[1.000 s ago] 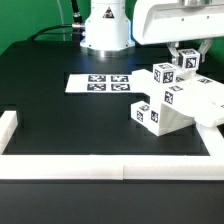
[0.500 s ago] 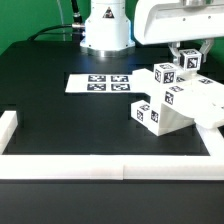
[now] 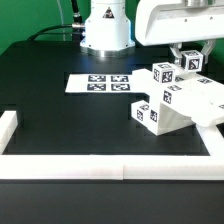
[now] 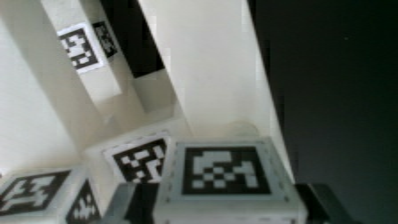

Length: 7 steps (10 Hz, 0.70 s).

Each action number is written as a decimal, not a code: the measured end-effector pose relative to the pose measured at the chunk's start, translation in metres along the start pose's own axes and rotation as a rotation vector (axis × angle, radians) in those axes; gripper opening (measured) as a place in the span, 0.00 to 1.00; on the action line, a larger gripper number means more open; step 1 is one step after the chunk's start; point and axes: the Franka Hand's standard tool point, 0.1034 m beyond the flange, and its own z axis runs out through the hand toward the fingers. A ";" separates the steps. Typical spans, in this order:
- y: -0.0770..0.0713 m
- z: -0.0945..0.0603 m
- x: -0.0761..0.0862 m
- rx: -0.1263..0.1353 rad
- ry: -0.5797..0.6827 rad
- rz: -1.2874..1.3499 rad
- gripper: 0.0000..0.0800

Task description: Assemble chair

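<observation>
Clamping noted at pincer (image 3: 189, 63): jaws nearly closed on a small white tagged block (image 3: 190, 62), held at top of the chair build, exterior view's right.

Item 1, pincer. Narrow gap, block pinched between fingers (image 4: 125, 205); dark finger edges seen either side of block's tagged face (image 4: 219, 176) in wrist view. Contact w/ block plain in both views.

Item 2, chair (image 3: 175, 100). Partly built cluster of chunky white parts w/ black-and-white tags, set on black table (image 3: 70, 125) toward exterior view's right, near the right-hand border rail (image 3: 215, 150). Held block sits just beside a second tagged block (image 3: 164, 73) on upper part of cluster; whether held block is already seated or only touching cannot be told.

Item 3, surroundings. Marker board (image 3: 100, 83) flat on table, well apart from pincer, toward exterior view's left. Front rail (image 3: 110, 168) along near edge. Robot base (image 3: 106, 28) at back.

Risks (judged). Block could be seated skewed if pressed while off-axis, cause: mating joint is hidden from both cams. Loose cluster could be shoved or tipped toward rail if side force is applied. Slip in grip possible, smooth plastic.

View diffs. Exterior: whole layout, rails, board, chair position given; finger contact tiny, unclear. Wrist: grip on block and neighbouring tagged bars (image 4: 89, 55) shown close up; table layout, rails not shown.
</observation>
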 end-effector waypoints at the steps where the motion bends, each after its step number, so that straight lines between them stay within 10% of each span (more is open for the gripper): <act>1: 0.000 0.000 0.001 -0.001 0.003 0.001 0.34; 7: -0.006 0.000 0.003 -0.001 0.028 0.017 0.34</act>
